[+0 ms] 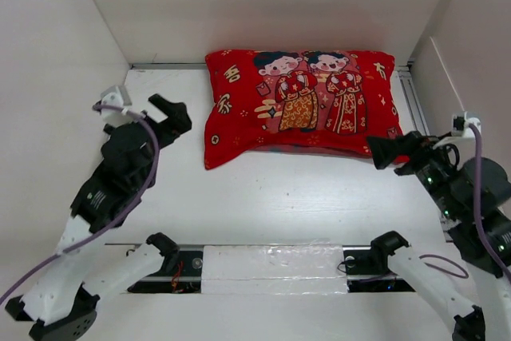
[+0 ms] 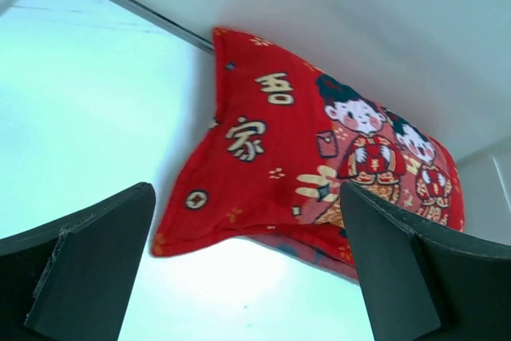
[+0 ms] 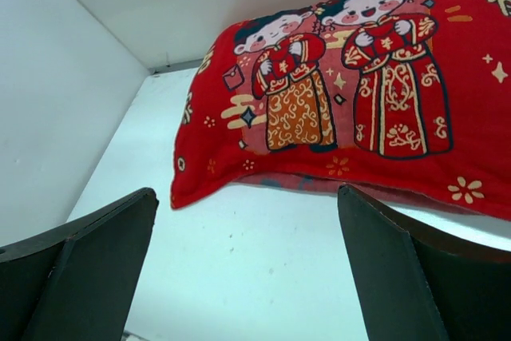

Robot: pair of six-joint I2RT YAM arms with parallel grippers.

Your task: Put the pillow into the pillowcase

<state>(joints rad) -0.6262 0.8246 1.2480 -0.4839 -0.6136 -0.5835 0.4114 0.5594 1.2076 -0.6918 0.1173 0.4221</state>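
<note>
The red pillowcase [image 1: 303, 101] with two cartoon figures and gold characters lies plump at the back of the white table, against the rear wall. No white of the pillow shows; the case bulges as if filled, and its near edge gapes slightly. My left gripper [image 1: 170, 117] stands open a little left of the case's left end, apart from it. In the left wrist view the pillowcase [image 2: 319, 165] lies beyond the left gripper [image 2: 246, 261], nothing between the fingers. My right gripper [image 1: 389, 152] is open just off the case's near right corner. In the right wrist view the pillowcase [image 3: 335, 109] lies ahead of the right gripper [image 3: 247, 237].
White walls close in the table on the left, back and right. A metal rail [image 1: 164, 65] runs along the back wall's foot. A taped strip [image 1: 271, 269] lies between the arm bases at the near edge. A white camera mount with a purple cable [image 1: 465, 124] sits on my right arm's wrist.
</note>
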